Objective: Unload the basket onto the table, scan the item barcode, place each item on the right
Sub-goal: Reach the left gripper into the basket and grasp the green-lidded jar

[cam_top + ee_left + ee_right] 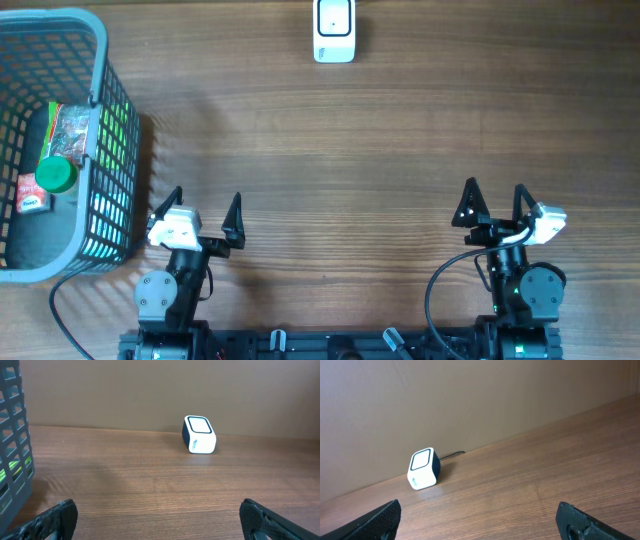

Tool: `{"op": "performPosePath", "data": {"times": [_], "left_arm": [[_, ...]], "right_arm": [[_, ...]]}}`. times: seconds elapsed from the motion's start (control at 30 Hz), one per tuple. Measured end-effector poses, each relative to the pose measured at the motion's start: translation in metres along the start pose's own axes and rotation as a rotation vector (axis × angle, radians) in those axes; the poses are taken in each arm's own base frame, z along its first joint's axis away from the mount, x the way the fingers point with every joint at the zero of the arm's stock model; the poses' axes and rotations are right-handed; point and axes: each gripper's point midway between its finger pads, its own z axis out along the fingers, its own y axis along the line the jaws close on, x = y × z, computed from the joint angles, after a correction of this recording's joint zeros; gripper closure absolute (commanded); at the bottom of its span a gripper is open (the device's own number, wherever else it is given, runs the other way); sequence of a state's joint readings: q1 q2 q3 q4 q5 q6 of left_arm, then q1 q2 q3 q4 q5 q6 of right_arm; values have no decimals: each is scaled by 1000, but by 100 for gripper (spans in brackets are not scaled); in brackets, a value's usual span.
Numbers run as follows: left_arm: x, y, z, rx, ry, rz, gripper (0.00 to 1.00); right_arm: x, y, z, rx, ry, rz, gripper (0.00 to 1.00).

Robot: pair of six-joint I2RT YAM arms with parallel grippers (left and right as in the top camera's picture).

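Observation:
A white barcode scanner (334,30) stands at the table's far edge, and also shows in the left wrist view (200,435) and the right wrist view (423,469). The items lie in a grey basket (100,60) at the left: a green-capped bottle (57,175), a clear packet (72,130) and a small red pack (32,195). My left gripper (207,196) (157,517) hovers open and empty near the front edge, just right of the basket. Front right, my right gripper (495,186) (480,517) is open too, holding nothing.
The basket's mesh wall (12,435) rises close on the left of the left gripper. A thin cable (451,454) runs from the scanner to the back wall. Bare wood table (340,160) lies between the grippers and the scanner.

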State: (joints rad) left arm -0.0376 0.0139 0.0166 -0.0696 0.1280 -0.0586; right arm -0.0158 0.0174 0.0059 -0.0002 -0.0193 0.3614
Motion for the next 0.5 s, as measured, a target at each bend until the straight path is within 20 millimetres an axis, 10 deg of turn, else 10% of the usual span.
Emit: {"op": "performPosePath", "data": {"times": [0.5], "left_arm": [[-2,-14,-1,82,-7,3,0]], "right_arm": [[0,0,0,0,0,0,0]]}}
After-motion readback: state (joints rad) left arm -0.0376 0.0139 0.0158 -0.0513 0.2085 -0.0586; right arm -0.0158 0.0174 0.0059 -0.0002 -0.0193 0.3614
